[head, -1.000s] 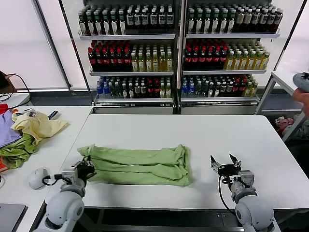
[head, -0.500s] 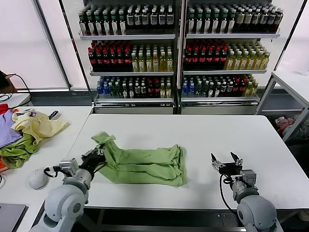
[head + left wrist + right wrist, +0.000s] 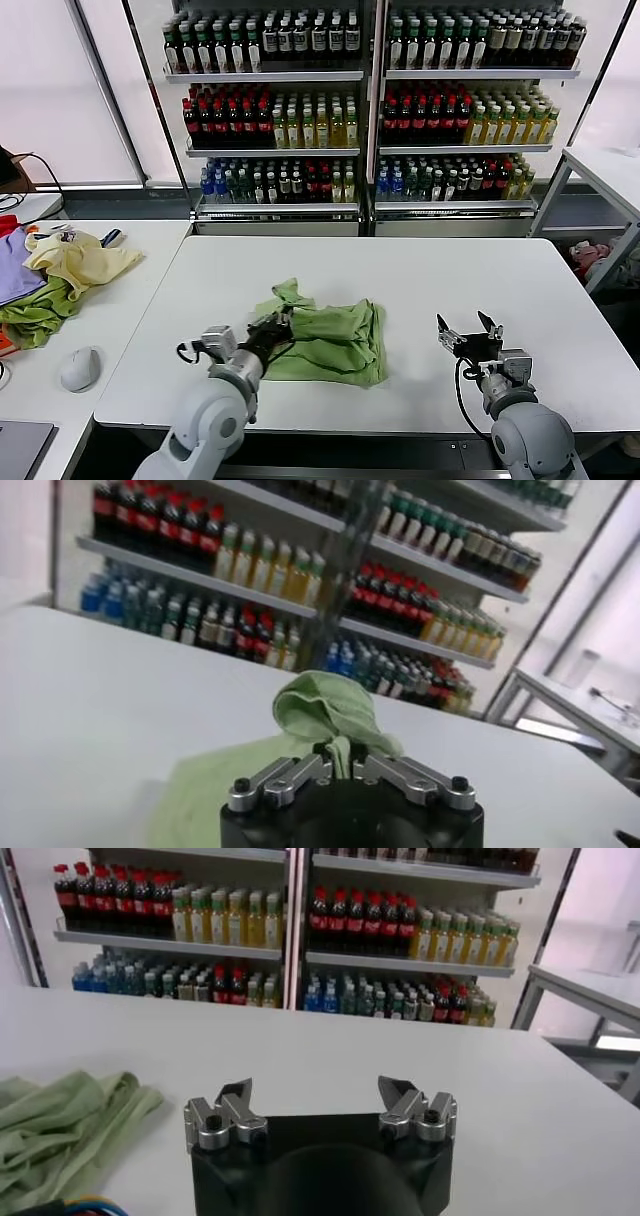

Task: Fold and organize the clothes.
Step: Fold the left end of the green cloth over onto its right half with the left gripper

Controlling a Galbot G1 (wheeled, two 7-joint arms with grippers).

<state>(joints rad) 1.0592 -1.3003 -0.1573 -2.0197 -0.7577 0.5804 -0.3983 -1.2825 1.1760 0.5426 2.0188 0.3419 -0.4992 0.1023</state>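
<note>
Your left gripper (image 3: 272, 328), jaws clamped on the soft sage-green shirt (image 3: 335, 340), has carried its left end over toward centre frame on the white surface (image 3: 450, 275), roughly halving it, while your right gripper (image 3: 470, 338) waits lower right, jaws apart.

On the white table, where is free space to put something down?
The far half of the table, beyond the green shirt, is bare, as is the near-left corner. Between shirt and right gripper is a narrower gap. Left gripper grips the shirt.
</note>
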